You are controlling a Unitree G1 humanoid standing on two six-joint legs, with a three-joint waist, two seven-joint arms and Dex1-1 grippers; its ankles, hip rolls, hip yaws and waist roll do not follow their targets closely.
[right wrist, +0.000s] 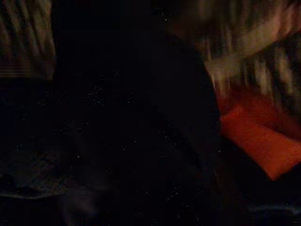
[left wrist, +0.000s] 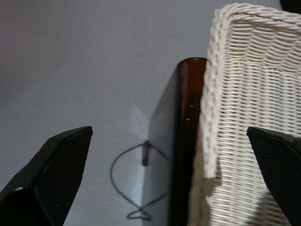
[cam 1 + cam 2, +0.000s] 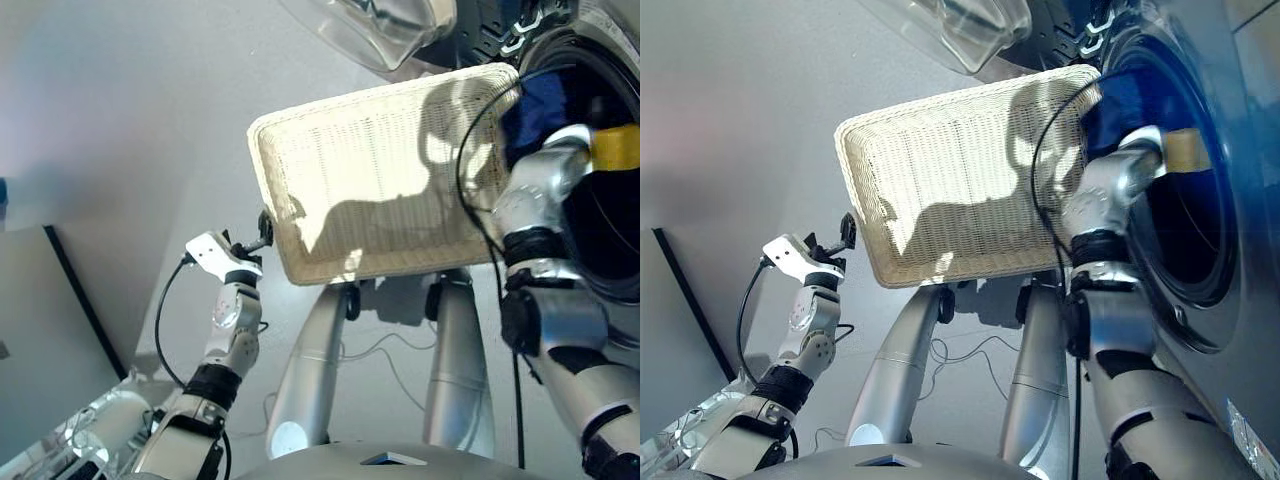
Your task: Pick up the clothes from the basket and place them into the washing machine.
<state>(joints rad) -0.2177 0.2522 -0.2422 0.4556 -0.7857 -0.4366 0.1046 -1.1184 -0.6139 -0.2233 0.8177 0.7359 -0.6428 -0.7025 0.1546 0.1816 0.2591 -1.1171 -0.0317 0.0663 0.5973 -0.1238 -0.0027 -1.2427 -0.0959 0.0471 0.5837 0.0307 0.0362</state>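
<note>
The cream-white wicker basket (image 3: 262, 160) stands in the middle with no cloth showing in it. My left gripper (image 3: 265, 232) is open at its near left corner, with the woven rim (image 2: 211, 94) between the fingers (image 2: 56, 169) and not touched. My right arm reaches into the round drum hole of the dark washing machine (image 3: 1200, 200). A navy blue garment (image 3: 535, 105) hangs at the hole, over that wrist. The right gripper itself is hidden inside. In the right wrist view, dark cloth (image 1: 117, 117) fills most of the picture and an orange-red garment (image 1: 256, 141) lies beside it.
The washer's clear glass door (image 3: 380, 30) stands swung open above the basket. A dark brown edge (image 2: 186, 141) runs under the basket's rim. A thin cable (image 3: 390, 350) lies on the grey floor below. A dark-edged panel (image 3: 80, 300) leans at the far left.
</note>
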